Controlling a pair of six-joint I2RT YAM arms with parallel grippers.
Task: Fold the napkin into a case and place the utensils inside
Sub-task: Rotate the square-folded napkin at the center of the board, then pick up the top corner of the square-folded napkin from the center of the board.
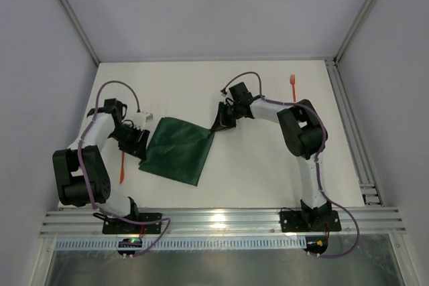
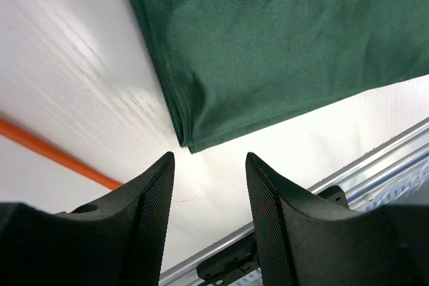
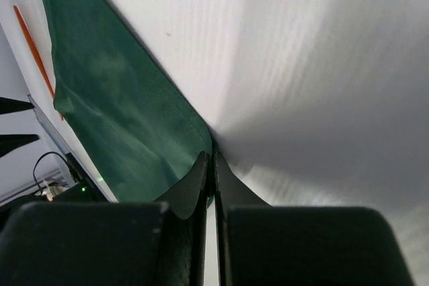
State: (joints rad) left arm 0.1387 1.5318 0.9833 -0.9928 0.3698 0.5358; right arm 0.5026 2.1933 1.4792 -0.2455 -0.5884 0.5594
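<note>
The right gripper [image 3: 213,165] was closed tight on 1 corner of the dark green square cloth napkin [image 1: 177,149]. The left gripper [image 2: 209,185] was held part open and empty, just short of the napkin's near-left corner. A thin orange plastic utensil [image 1: 122,165] was seen beside the left arm, and an orange plastic fork [image 1: 292,85] well apart at the far right.

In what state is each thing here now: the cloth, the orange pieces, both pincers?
napkin: folded over, flat, one corner pinched.
left pincer: open, empty, facing a napkin corner.
right pincer: shut on the napkin's corner.
fork: lying loose, far right, untouched.
second utensil: lying loose, left of the napkin.
</note>
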